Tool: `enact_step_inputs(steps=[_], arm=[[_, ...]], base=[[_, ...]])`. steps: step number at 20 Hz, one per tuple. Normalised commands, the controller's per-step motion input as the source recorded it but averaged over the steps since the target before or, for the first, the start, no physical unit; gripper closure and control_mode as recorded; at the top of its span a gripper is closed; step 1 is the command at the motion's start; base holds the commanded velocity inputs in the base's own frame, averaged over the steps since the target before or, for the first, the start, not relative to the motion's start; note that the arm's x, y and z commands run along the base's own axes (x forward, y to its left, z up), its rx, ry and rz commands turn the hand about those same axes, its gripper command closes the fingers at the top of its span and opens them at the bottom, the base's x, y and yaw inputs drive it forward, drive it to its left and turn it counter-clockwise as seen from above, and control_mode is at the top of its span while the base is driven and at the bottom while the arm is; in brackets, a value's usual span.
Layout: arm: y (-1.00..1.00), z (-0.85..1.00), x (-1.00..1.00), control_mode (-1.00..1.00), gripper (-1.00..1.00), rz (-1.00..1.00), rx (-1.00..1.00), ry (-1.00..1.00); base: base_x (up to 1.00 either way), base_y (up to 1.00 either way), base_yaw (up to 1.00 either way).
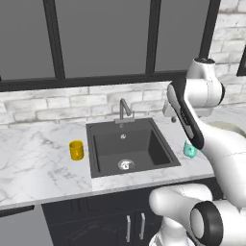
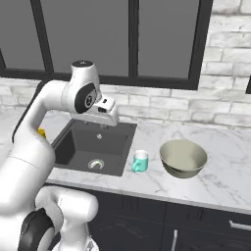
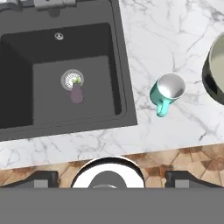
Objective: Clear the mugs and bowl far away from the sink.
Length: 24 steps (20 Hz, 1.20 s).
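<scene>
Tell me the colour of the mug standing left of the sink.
Bright yellow. The mug shows best in the left base view, on the marble counter beside the black sink.

No text, label, brand, number or sign can be read anywhere: the teal mug (image 3: 168, 90), the yellow mug (image 1: 76, 150), the bowl (image 2: 183, 158), the sink (image 3: 65, 74) and the marble counter (image 3: 166, 39) are all plain and unmarked.
</scene>
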Motion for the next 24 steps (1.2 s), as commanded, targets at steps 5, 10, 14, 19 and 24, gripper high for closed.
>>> enact_step_inputs(steps=[5, 10, 14, 19, 24], arm=[[-0.9, -0.32, -0.43, -1.0, -1.0, -0.25, 0.04, 0.0], [-0.29, -0.25, -0.12, -1.0, -1.0, -0.04, 0.0, 0.01], [0.0, 0.0, 0.0, -1.0, -1.0, 0.0, 0.0, 0.0], [0.0, -0.23, 0.0, -1.0, -1.0, 0.0, 0.0, 0.0], [0.0, -0.42, 0.0, -1.0, -1.0, 0.0, -0.01, 0.01]], base=[[0.0, 0.0, 0.0], [0.0, 0.0, 0.0], [0.0, 0.0, 0.0], [0.0, 0.0, 0.0], [0.0, 0.0, 0.0]])
